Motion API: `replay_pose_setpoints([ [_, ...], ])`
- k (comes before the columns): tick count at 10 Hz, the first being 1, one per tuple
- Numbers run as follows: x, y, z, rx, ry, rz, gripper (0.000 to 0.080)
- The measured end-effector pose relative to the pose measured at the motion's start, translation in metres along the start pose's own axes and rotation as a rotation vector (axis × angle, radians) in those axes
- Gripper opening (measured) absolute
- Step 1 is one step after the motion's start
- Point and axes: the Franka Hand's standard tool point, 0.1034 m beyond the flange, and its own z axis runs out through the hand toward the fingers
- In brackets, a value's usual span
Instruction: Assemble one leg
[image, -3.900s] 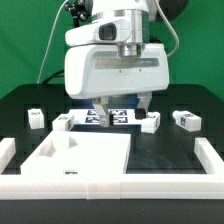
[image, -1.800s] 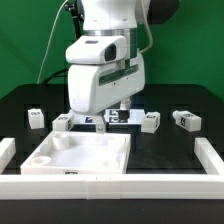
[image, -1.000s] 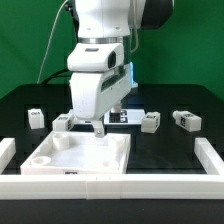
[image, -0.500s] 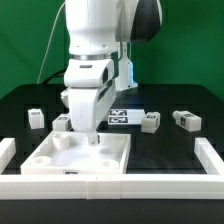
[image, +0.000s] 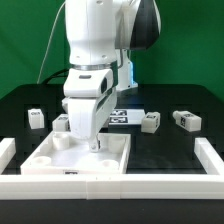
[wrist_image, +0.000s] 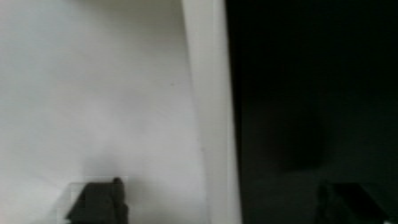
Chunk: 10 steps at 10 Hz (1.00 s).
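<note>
Since no leg stands in any socket of the tabletop (image: 112, 160), I judge the task barely begun: nothing is assembled and every leg lies loose on the table (image: 170, 150).

Four legs show in the exterior view, in a row behind the tabletop. Leg A (image: 37, 118) is furthest to that view's left, with leg B (image: 62, 122) just beside it. Leg C (image: 150, 122) and leg D (image: 186, 120) are toward that view's right. The marker board (image: 125, 115) lies between B and C, partly hidden by the arm.

The gripper (image: 93, 142) hangs low over the rear part of the tabletop, pointing down. In the wrist view the gripper (wrist_image: 222, 203) has its jaws wide apart with nothing held. One fingertip (wrist_image: 98, 200) is over the white tabletop (wrist_image: 89, 90) and the other over the dark table (wrist_image: 320, 100), so an edge of the tabletop runs between them. Whether the fingers touch anything, I cannot tell.

Leg B is the nearest leg: near the gripper, behind it and toward the exterior view's left, clearly apart from it. Leg A is beyond B; C and D are well apart on the other side. No leg appears in the wrist view.

The stance looks aimed at the tabletop's edge, not at a leg. Left to do: pick a leg, carry it to a socket, seat it.
</note>
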Motion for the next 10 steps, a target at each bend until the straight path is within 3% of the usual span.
replay_pose_setpoints([
  [1,-0.0002,-0.0003,0.0005,0.001,0.0,0.0,0.0429],
  [3,-0.0003,-0.0004,0.0007,0.001,0.0,0.0,0.011],
  [4,0.0,0.0005,0.0001,-0.002,0.0,0.0,0.011],
  [5,0.0001,0.0015,-0.0002,-0.007,0.001,0.001,0.0062],
  [10,0.0001,0.002,-0.0005,-0.009,0.002,0.001,0.0062],
])
